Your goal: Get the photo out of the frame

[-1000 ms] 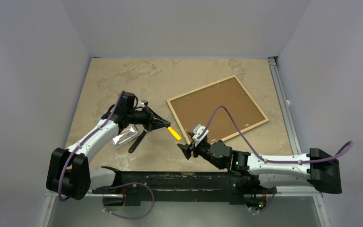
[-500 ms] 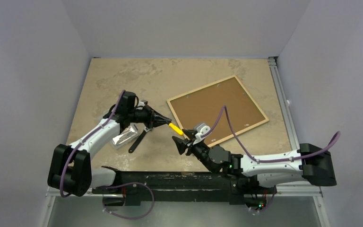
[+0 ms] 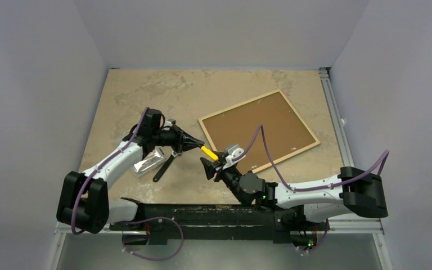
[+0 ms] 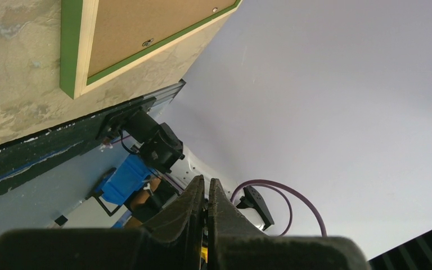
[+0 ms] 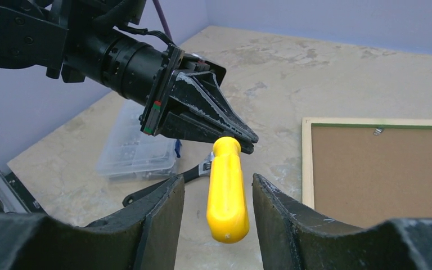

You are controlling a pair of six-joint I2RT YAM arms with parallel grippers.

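Note:
The frame (image 3: 239, 104) lies face down right of centre, its pale wood edge around the brown backing board (image 3: 259, 129). Its green moulding shows in the left wrist view (image 4: 70, 45) and right wrist view (image 5: 306, 163). The photo is hidden. My left gripper (image 3: 199, 147) is shut on one end of a yellow-handled tool (image 3: 208, 153) and holds it above the table by the frame's near left corner. My right gripper (image 3: 212, 164) is open, its fingers (image 5: 166, 208) on either side of the yellow handle (image 5: 226, 191) without touching it.
A clear plastic parts box (image 3: 149, 162) and a black wrench (image 3: 165, 167) lie on the table under my left arm. The black base rail (image 3: 214, 214) runs along the near edge. Grey walls enclose the table on three sides.
My right gripper has moved left and forward to the yellow handle, and its open fingers now straddle it. My left gripper shifted the tool slightly right, then held still.

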